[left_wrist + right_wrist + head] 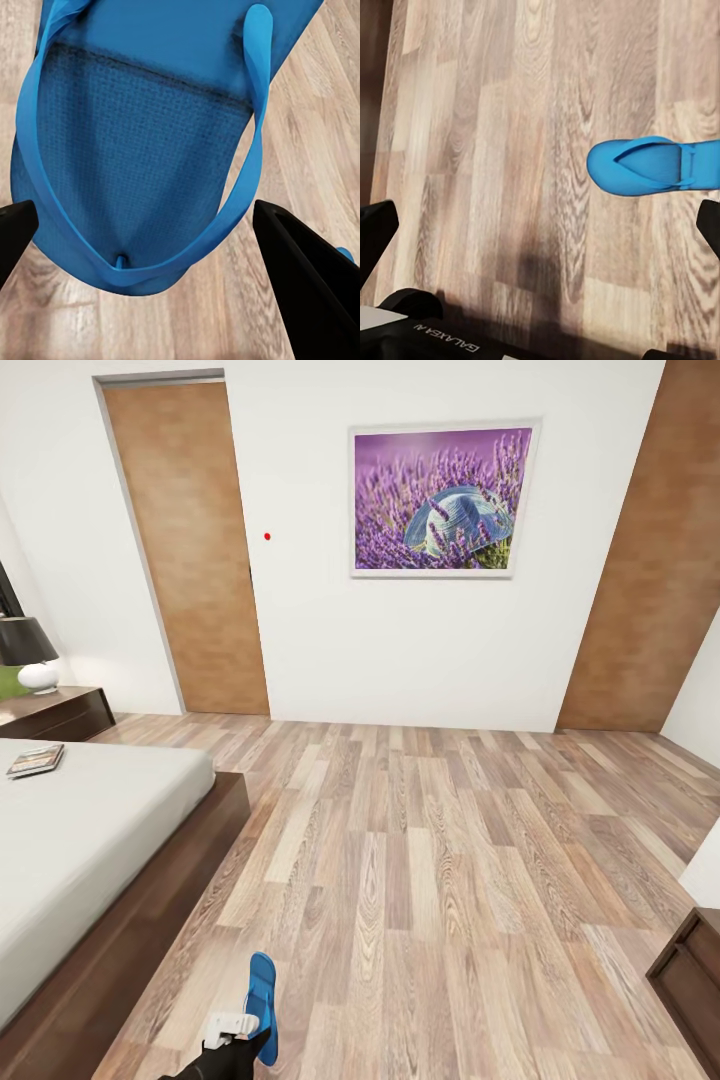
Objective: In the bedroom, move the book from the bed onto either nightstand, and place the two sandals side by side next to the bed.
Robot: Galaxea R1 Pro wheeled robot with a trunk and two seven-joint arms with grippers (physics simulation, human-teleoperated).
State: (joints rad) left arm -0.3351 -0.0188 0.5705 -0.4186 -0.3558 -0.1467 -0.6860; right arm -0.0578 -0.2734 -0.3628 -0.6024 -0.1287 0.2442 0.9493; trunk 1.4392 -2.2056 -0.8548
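While the left end effector [238,1032] hangs low over the plank floor [430,880] just off the bed's [90,830] foot-end corner, a blue sandal [262,1005] is held upright in its fingers. In the left wrist view the dark fingers [300,262] are closed on either side of the sandal's toe end and strap, holding it up off the floor, but it could swing loose if only the thin strap is caught. The right end effector [540,225] is spread wide with nothing in it, looking down on a sandal [652,166] lying flat on the floor. From here I cannot tell whether that is the second one; if the pair end up well apart or at different angles, the side-by-side placement fails. The book [36,760] lies on the mattress near its head end, close to the nightstand [55,712] carrying a lamp [28,652]; a sweep past could knock the lamp.
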